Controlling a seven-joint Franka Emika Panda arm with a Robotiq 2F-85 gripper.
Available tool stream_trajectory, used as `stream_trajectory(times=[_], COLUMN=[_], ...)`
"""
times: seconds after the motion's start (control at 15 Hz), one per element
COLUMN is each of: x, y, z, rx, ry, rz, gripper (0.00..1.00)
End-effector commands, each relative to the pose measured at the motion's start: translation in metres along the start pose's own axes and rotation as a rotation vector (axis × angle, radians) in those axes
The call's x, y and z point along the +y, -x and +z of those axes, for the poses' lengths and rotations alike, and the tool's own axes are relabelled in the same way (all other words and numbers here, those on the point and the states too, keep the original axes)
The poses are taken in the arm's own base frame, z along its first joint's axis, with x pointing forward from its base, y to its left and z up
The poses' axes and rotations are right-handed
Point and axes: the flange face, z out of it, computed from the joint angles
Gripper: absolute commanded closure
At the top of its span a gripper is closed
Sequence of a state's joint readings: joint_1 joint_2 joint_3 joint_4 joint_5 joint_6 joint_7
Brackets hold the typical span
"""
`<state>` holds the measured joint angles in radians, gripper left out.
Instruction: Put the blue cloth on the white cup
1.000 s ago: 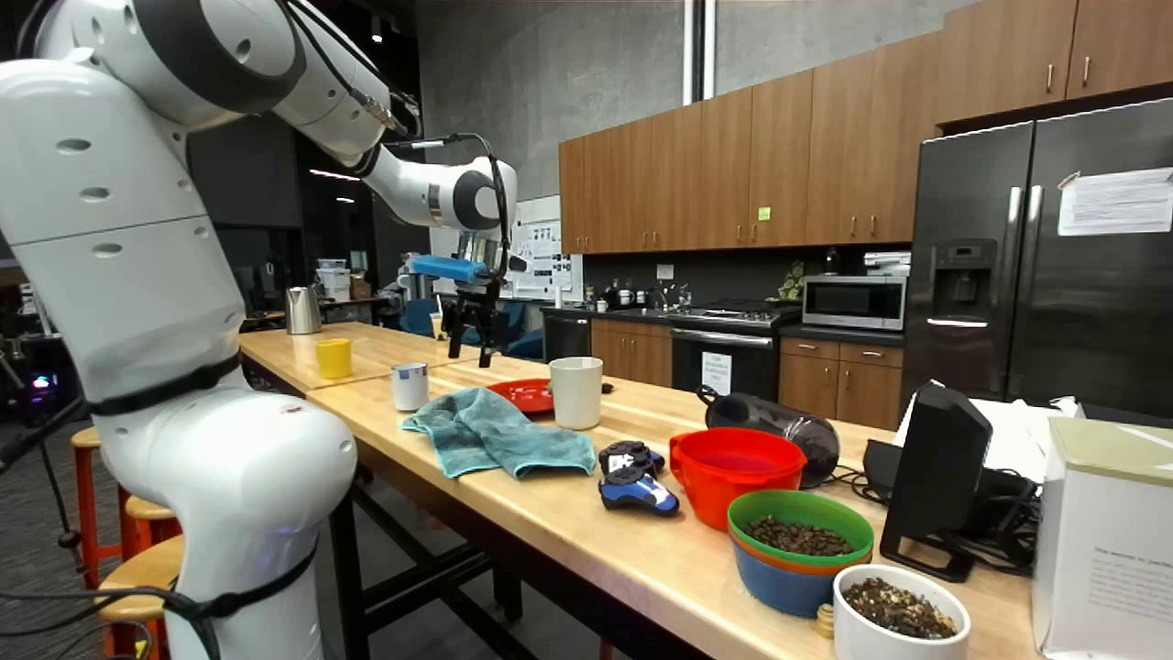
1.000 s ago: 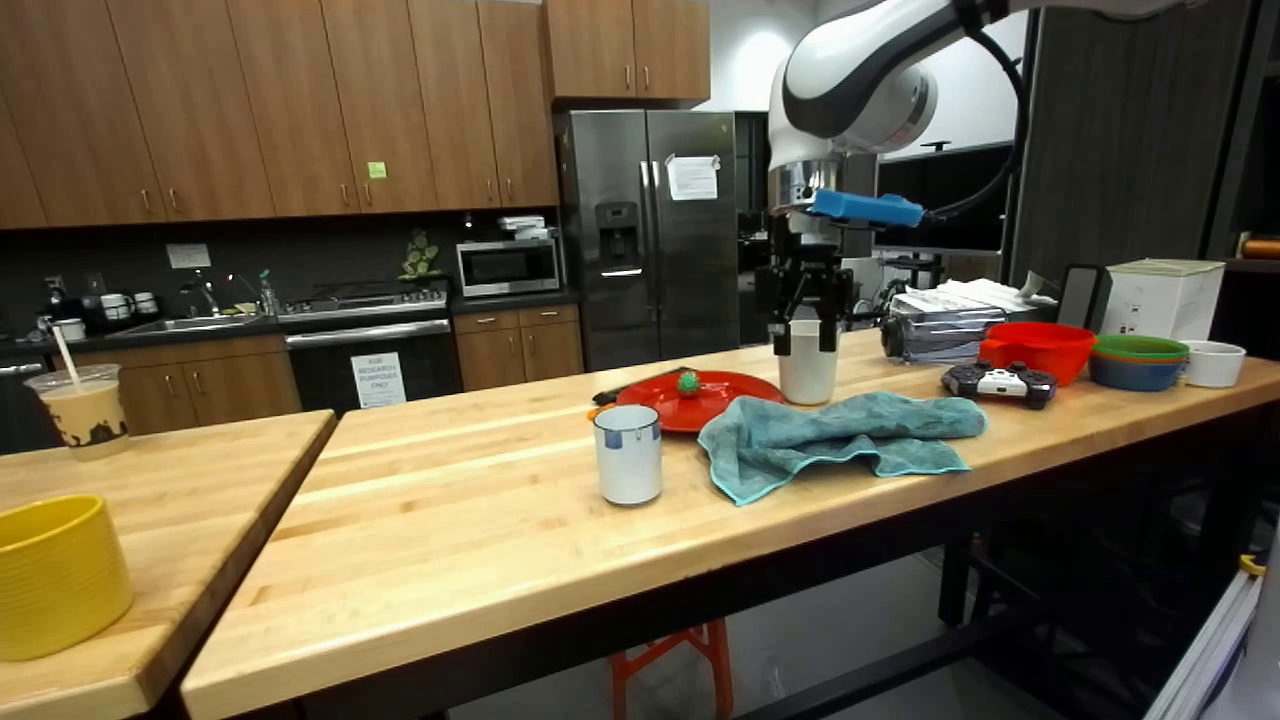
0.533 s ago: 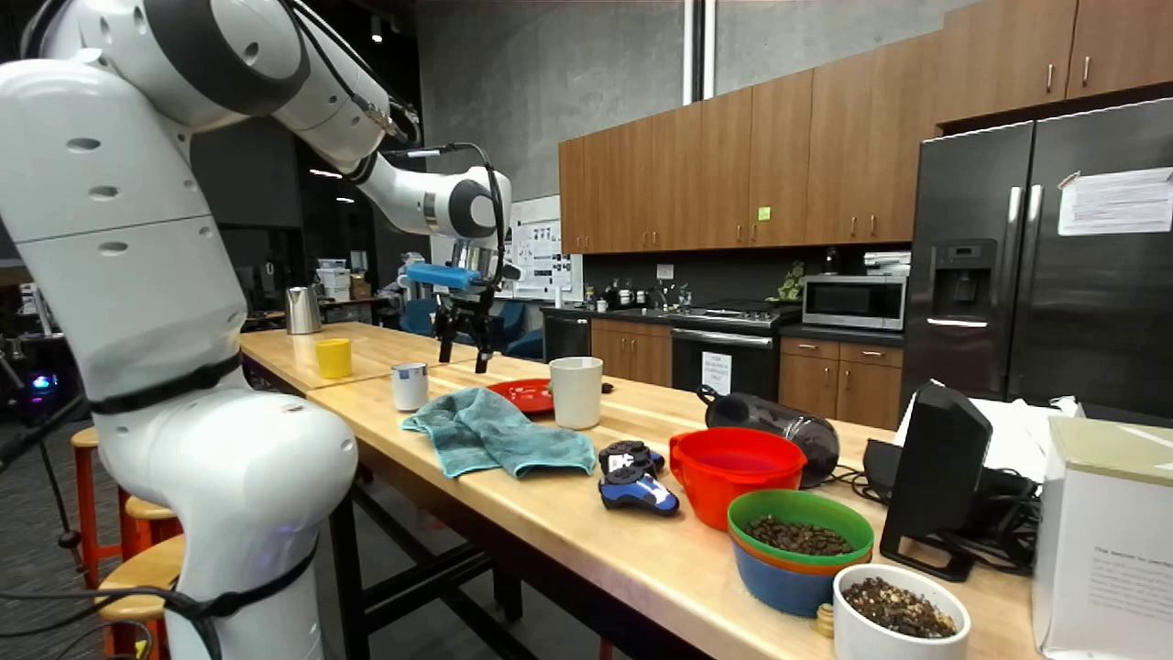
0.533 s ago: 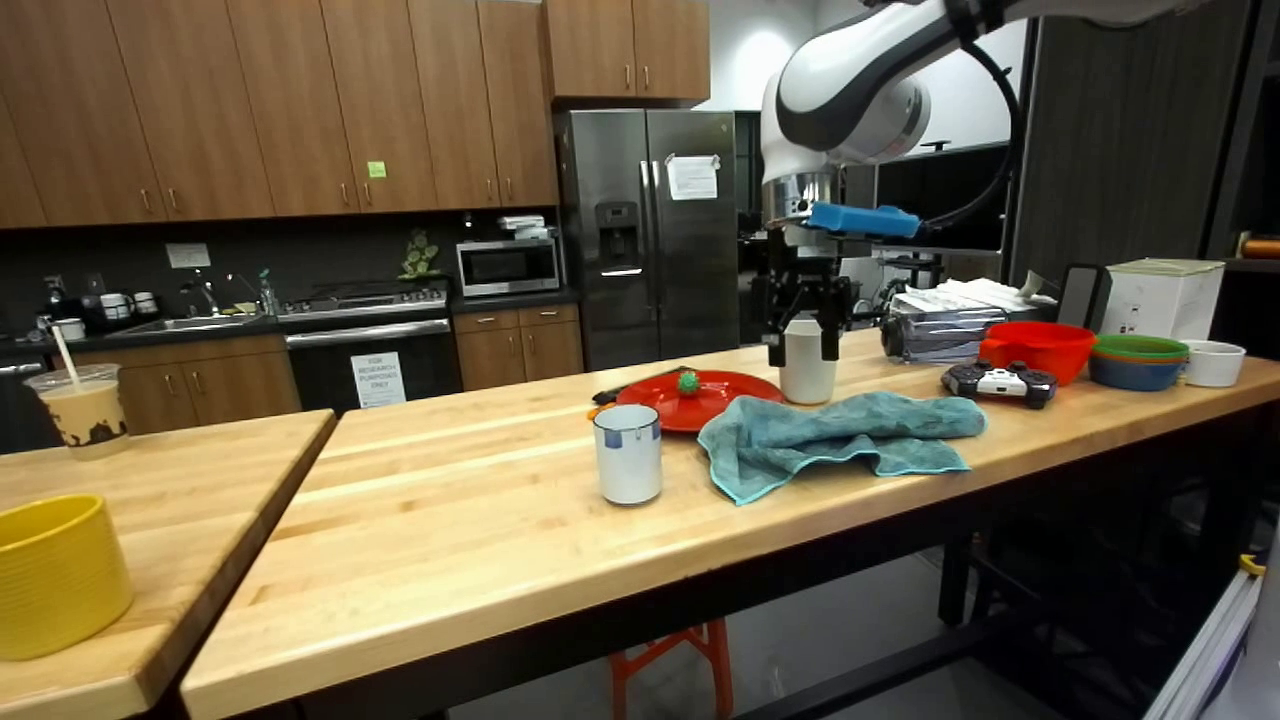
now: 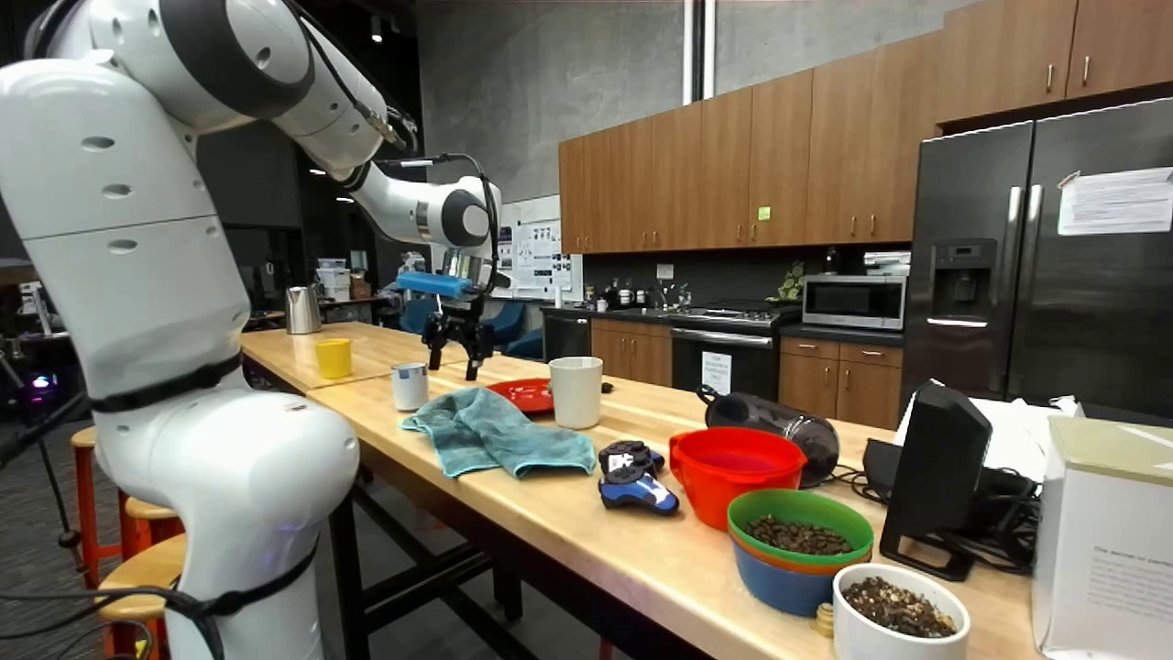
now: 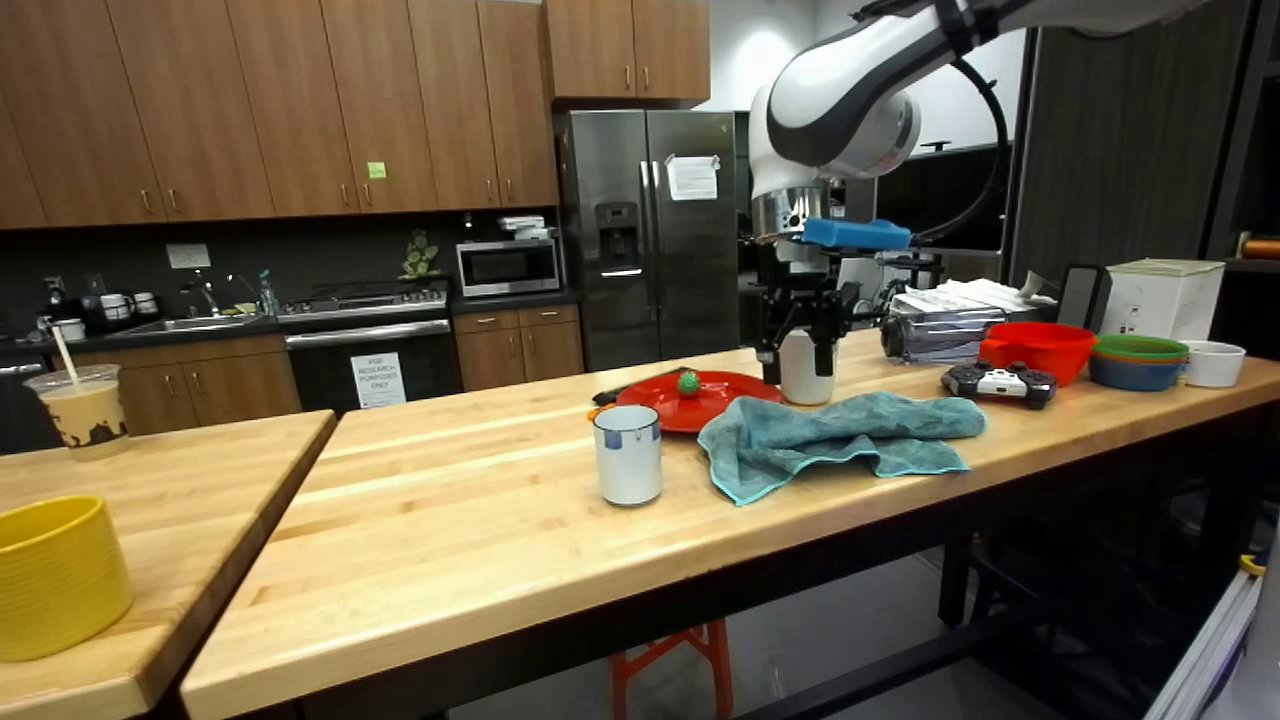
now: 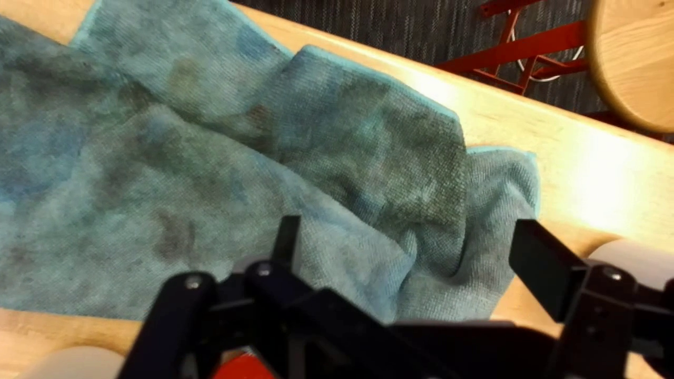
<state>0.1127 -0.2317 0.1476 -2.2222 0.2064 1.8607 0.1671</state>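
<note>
The blue cloth (image 5: 499, 435) lies crumpled near the table's front edge; it also shows in an exterior view (image 6: 830, 440) and fills much of the wrist view (image 7: 200, 173). A tall white cup (image 5: 577, 394) stands behind it, also in an exterior view (image 6: 803, 388). A smaller white cup with blue patches (image 6: 628, 460) stands beside the cloth, also in an exterior view (image 5: 410, 390). My gripper (image 5: 453, 371) is open and empty above the cloth, also in an exterior view (image 6: 798, 370). In the wrist view its fingers (image 7: 405, 237) straddle the cloth's end, apart from it.
A red plate (image 6: 735, 390) with a green ball (image 6: 688, 382) lies behind the cloth. A game controller, a red bowl (image 5: 733, 472) and stacked bowls (image 5: 797, 559) stand along the table. A yellow cup (image 6: 60, 580) stands beyond the table seam. A stool (image 7: 637, 58) is below the edge.
My gripper has moved down and a little to the left in both exterior views, opening wider. The cloth and the cups have not moved.
</note>
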Motion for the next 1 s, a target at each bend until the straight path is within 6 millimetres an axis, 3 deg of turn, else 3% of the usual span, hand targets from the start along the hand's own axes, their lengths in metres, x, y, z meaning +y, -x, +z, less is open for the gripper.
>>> stream_trajectory(times=[0.0, 0.27, 0.93], x=[-0.018, -0.031, -0.035], y=[0.012, 0.021, 0.021], z=[0.026, 0.052, 0.069], rx=[-0.046, -0.092, -0.063], ry=[0.010, 0.036, 0.104], rz=[-0.042, -0.080, -0.127], gripper=[0.00, 0.00, 0.00])
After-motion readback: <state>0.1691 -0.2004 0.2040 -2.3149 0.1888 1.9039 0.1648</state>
